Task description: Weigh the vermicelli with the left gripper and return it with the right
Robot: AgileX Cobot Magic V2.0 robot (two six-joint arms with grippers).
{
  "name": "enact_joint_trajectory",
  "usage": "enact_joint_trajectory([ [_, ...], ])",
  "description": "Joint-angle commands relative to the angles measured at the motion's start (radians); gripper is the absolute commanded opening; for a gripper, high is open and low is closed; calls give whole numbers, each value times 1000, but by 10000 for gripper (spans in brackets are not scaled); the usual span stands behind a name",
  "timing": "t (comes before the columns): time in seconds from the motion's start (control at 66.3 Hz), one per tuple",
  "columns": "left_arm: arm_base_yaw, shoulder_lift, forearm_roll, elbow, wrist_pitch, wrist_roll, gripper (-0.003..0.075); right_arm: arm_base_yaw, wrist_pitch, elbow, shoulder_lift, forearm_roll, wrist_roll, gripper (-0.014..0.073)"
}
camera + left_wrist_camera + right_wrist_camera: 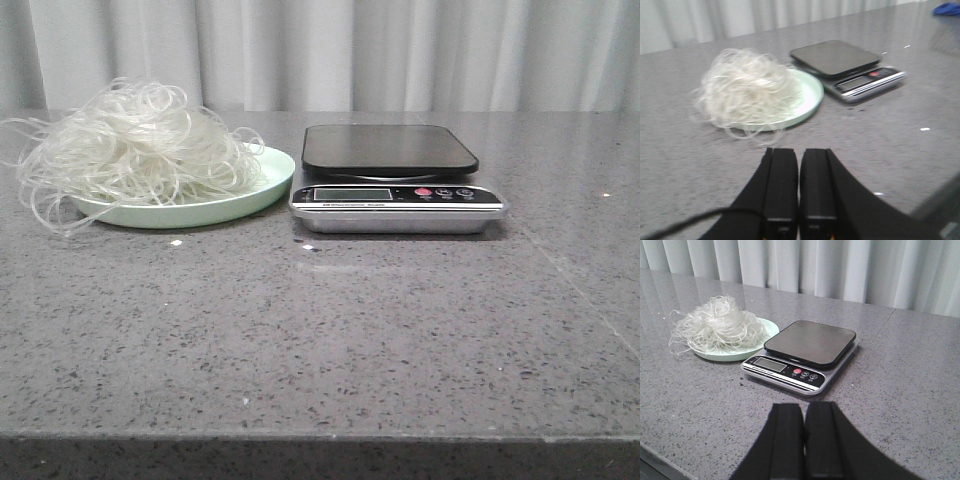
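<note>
The vermicelli [135, 145] is a fluffy heap of whitish strands on a pale green plate [268, 182] at the table's left, also seen as vermicelli [747, 87] and vermicelli [715, 327] in the wrist views. To the plate's right stands a kitchen scale [395, 180] with a bare black platform. My left gripper [799, 152] is shut and empty, hovering short of the plate. The right gripper [804, 410] is shut and empty too, just short of the scale [807, 352]. Neither gripper shows in the front view.
A small white crumb [176, 242] lies on the grey speckled table in front of the plate. A blue object [947, 8] sits far off at the table's edge in the left wrist view. White curtains hang behind the table.
</note>
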Motion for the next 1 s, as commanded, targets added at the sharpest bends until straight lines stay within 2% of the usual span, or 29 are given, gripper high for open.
enact_joint_trajectory([
  [0.0,81,11,37,45,-224,0,127,-5,-82,-23,-5,-3,-10,157],
  [0.075,164,1,37,94,-339,0,127,-5,-82,-23,-5,-3,-10,157],
  [0.166,320,-34,14,163,-447,-4,127,-5,-82,-23,-5,-3,-10,157],
  [0.272,472,-95,-44,229,-470,-4,127,-5,-82,-23,-5,-3,-10,157],
  [0.392,597,-106,-86,301,-525,-4,127,-5,-81,-23,-5,-3,-10,157],
  [0.437,622,-108,-80,298,-476,-4,127,-5,-81,-23,-5,-3,-10,157],
  [0.618,667,-108,-78,298,-466,-4,127,-5,-81,-23,-5,-3,-10,157],
  [0.98,612,-108,-78,298,-464,-4,127,-5,-81,-23,-5,-3,-10,157],
])
